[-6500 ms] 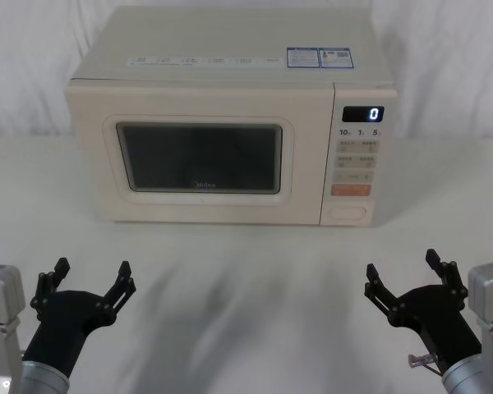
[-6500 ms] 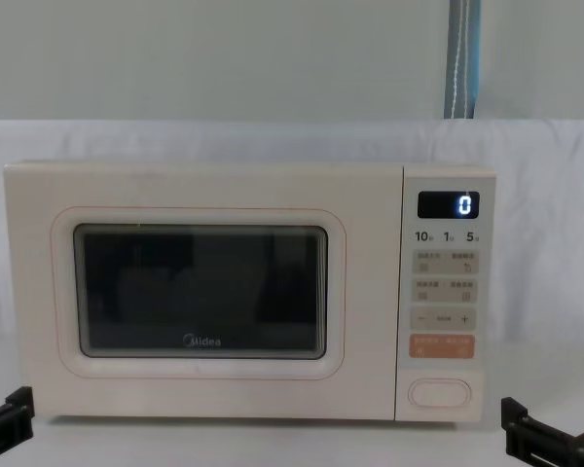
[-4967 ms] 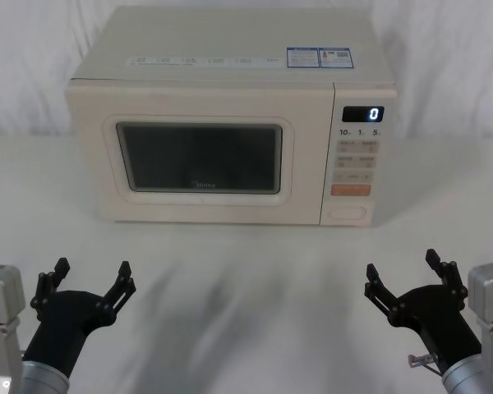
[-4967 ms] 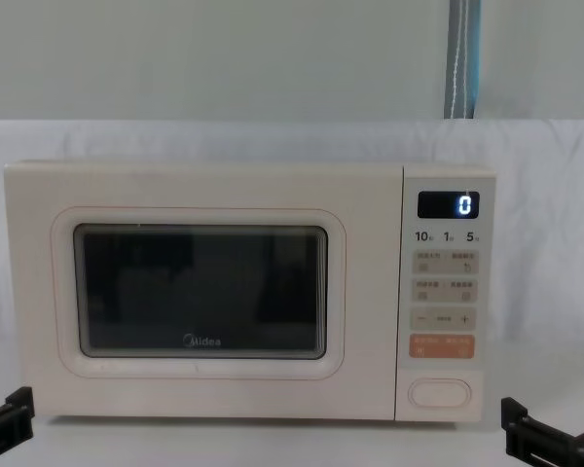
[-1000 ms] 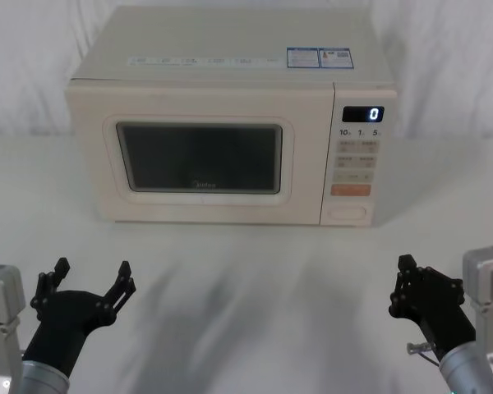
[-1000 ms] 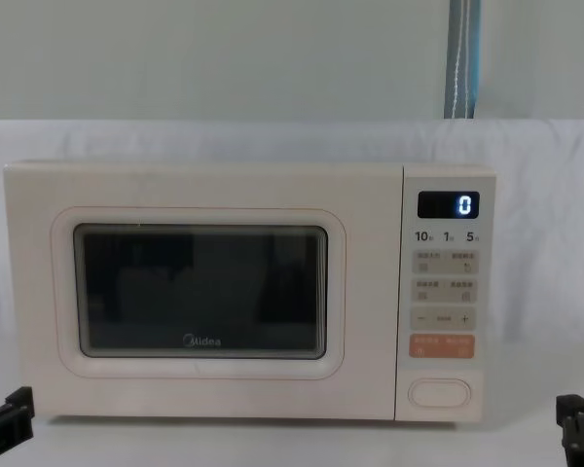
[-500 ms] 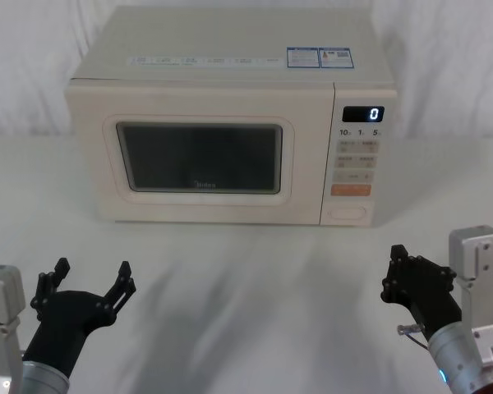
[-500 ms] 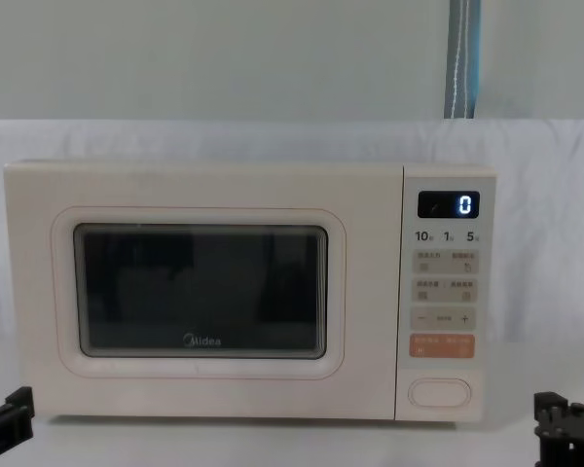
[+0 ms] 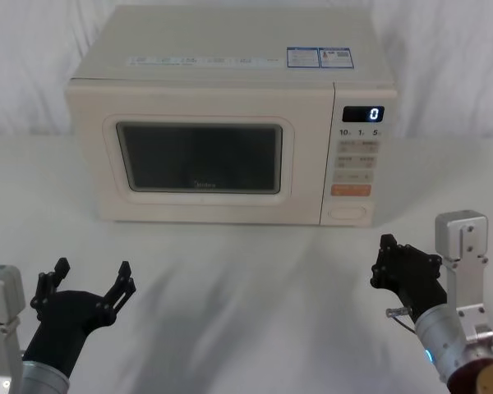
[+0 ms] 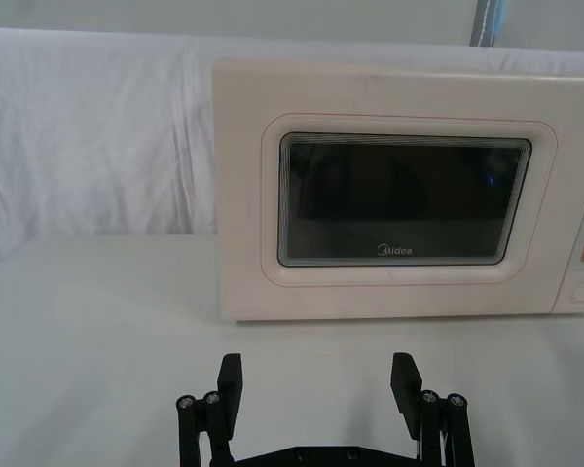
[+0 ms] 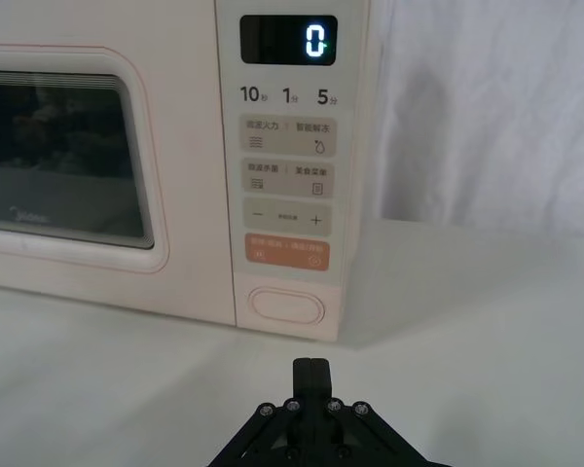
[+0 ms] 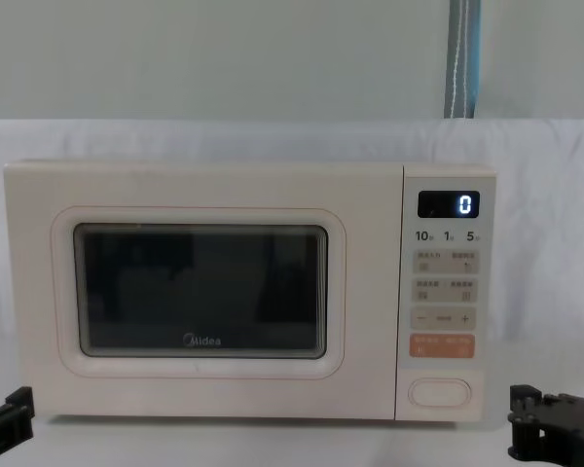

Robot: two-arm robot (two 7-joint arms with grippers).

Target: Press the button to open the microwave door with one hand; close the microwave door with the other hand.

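Well apart ahead of right gripper [image 11: 310, 364] w/ pinched jaws: button [image 11: 288, 305].

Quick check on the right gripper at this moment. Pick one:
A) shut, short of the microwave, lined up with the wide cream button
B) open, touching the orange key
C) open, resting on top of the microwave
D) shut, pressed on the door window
A: in the right wrist view the right gripper has its fingers together, with bare table between it and the button on the microwave.
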